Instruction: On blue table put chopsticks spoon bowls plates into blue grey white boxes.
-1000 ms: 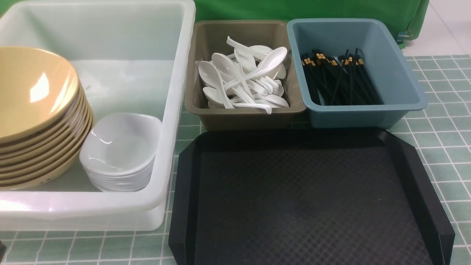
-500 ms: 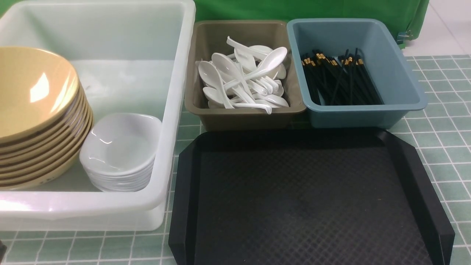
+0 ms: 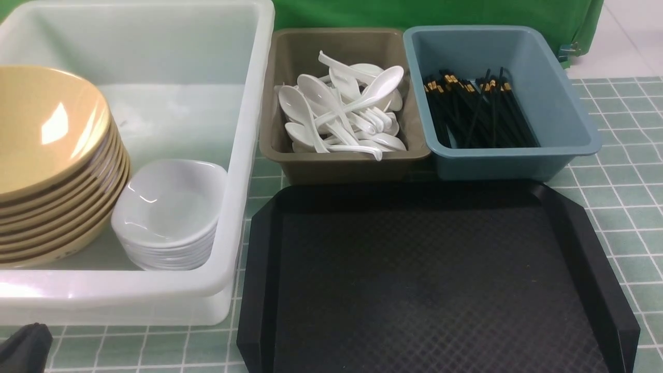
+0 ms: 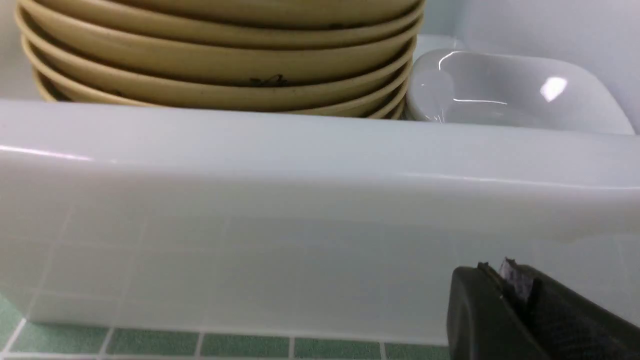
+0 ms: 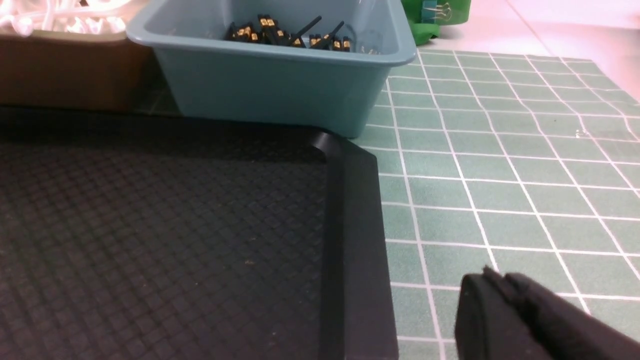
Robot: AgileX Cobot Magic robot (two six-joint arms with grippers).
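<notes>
A: Left claw [image 3: 23, 348] now poking into front view at lower left corner, absent a second ago. Shut, empty, just short of white box [image 3: 228, 248].

B: Right claw [image 5: 530, 320]?

A: Outside front view; on wrist view, low over desk [image 5: 500, 165] beside black tray [image 5: 350, 225]. Opening hard to tell; nothing held.

B: Rest unchanged. Bowls [image 3: 46, 155], plates [image 3: 171, 217] in white box; spoons [image 3: 342, 111] in grey box [image 3: 342, 166]; chopsticks [image 3: 476, 111] in blue box [image 3: 570, 124].

Bright, even overhead light throughout. Sharp white glints on the yellow bowls [image 3: 49, 129] and the small white dishes [image 4: 515, 90]. Blown-out pink-white glare over the spoons [image 5: 55, 17] (right wrist view). Soft shadow behind the black tray [image 3: 430, 269]. Close-up gripper edges blurred.
</notes>
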